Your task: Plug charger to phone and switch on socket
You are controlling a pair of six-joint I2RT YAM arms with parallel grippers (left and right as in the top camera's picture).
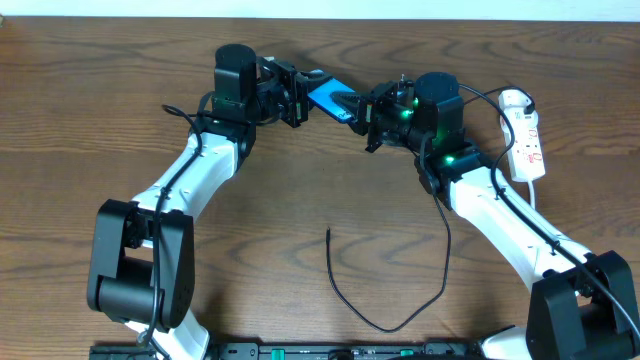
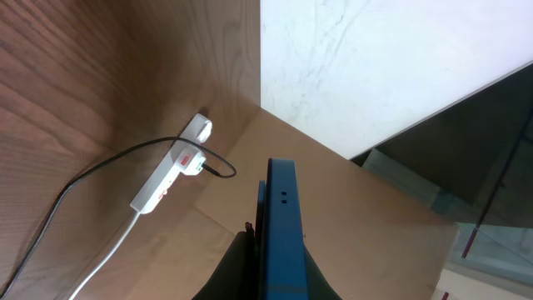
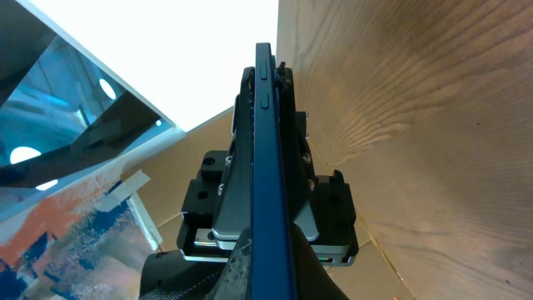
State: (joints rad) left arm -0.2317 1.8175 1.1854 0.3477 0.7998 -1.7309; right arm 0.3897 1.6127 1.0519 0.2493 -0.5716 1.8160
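The phone (image 1: 330, 97) was off the surface (image 1: 300, 200), held between the two hands. The left hand (image 1: 298, 95) was clamped on one end and the right hand (image 1: 362, 112) on the other. Both wrist views showed it edge-on between closed fingers, so its long axis ran straight from one hand to the other.

The charger (image 1: 329, 250) lay on the surface well apart from both hands, back toward the arm bases. Its free plug tip (image 1: 328, 233) pointed roughly up at the gap between the hands, and neither hand was clearly nearer to it. From the tip the cable looped away and rose past the right arm. The left wrist view showed a black lead meeting the socket (image 1: 527, 135), which lay beyond the right hand, out to that arm's far side.

That gap was what the coming move would likely turn on: the tip was down on the surface, the phone was up in the air, and each end of the phone was covered by a hand. Which end carried the port could not be told. One hand would probably have to let go to fetch the tip while the other held the phone steady. The right arm also looked better placed for the socket's switch.
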